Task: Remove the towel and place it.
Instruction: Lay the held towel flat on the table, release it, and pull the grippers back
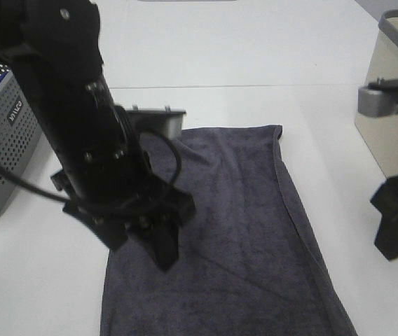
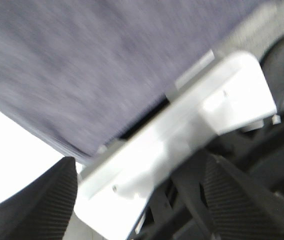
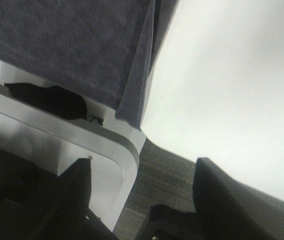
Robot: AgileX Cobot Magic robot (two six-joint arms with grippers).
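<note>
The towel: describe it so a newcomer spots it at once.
On the white table, between a perforated grey basket and a beige bin, the towel lies spread flat. Unlike those hard containers, it is dark charcoal terry with a hemmed edge.

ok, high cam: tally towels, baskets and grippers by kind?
Towels: 1, the dark charcoal-grey terry towel.
Baskets: 2, the grey perforated metal basket and the beige basket.
Grippers: 2, the black left gripper and right gripper.
Total: 5.
</note>
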